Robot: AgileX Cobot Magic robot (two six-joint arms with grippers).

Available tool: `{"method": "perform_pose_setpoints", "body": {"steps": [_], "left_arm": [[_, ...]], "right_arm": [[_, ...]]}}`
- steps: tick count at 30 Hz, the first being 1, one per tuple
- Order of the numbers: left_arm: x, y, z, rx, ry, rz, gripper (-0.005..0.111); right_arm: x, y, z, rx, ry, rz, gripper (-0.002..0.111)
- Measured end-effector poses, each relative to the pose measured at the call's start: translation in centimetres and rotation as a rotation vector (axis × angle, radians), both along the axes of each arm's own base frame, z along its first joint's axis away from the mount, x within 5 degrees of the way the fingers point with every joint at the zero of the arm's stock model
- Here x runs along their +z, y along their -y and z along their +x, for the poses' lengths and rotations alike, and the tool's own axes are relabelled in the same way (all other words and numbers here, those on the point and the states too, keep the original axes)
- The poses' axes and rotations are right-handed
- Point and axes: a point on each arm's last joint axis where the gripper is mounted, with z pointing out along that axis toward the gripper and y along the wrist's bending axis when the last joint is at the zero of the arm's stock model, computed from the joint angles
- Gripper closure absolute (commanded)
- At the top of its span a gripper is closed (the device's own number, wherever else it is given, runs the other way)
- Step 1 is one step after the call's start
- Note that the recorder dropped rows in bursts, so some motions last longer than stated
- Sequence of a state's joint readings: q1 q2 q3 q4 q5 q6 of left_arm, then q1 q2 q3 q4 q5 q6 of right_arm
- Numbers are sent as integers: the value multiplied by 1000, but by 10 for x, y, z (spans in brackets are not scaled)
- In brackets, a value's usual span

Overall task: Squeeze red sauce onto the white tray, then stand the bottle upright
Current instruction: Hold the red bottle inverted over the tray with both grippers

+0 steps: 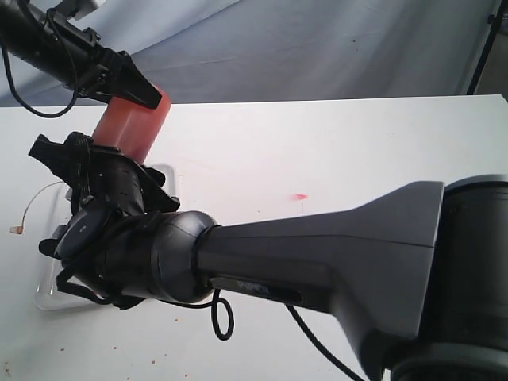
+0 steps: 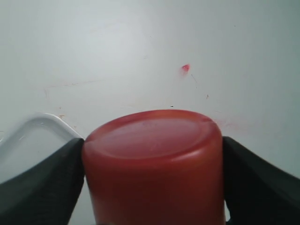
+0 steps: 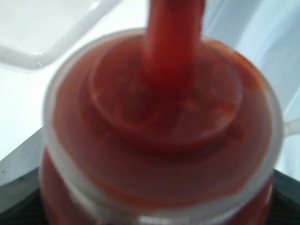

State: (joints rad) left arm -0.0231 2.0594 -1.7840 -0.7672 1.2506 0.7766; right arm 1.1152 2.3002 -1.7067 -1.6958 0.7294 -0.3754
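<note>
bottle (image 1: 131,127): held off the table (image 1: 357,143) at the far left, tilted, with the base raised toward the far right and the cap end lowered toward the near left; it is gripped at 2 places.
left gripper (image 2: 152,183): clamped on the bottle's base end; 2 black pads (image 2: 42,183) are pressed against opposite sides of the wall.
right gripper (image 3: 159,211): closed around the bottle just behind the cap, with dark pads seen against the wall on both sides.
red sauce (image 3: 164,131): seen dark red through the bottle wall and the cap; whether any lies on the tray cannot be told.
nozzle (image 3: 171,42): red and blurred, with an edge of the tray seen near it.
white tray (image 1: 164,176): set flat on the table at the near left, below the bottle, and largely hidden by the right arm.
tether (image 1: 36,198): a thin clear loop, curved out to the left of the tray, with a tiny cap (image 1: 14,230) at its end.
red spot (image 1: 299,196): 1 small mark on the table, right of the tray and well apart from it.
</note>
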Motion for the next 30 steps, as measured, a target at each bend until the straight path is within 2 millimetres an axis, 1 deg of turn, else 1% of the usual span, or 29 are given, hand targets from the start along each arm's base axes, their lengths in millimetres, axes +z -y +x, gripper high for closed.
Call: {"method": "perform_pose_setpoints", "body": {"steps": [4, 6, 8, 17, 30], "left_arm": [[0, 0, 0, 9, -5, 5, 61], [-1, -1, 0, 14, -8, 9, 54], [-1, -1, 0, 22, -13, 9, 49], [-5, -2, 0, 42, -28, 13, 49], [-6, -1, 0, 47, -27, 6, 49]], "right_arm": [[0, 0, 0, 6, -2, 0, 108], [0, 0, 1, 8, -4, 0, 108], [0, 0, 2, 7, -5, 1, 108], [-2, 0, 1, 9, -11, -1, 108], [-2, 0, 1, 9, -11, -1, 108]]}}
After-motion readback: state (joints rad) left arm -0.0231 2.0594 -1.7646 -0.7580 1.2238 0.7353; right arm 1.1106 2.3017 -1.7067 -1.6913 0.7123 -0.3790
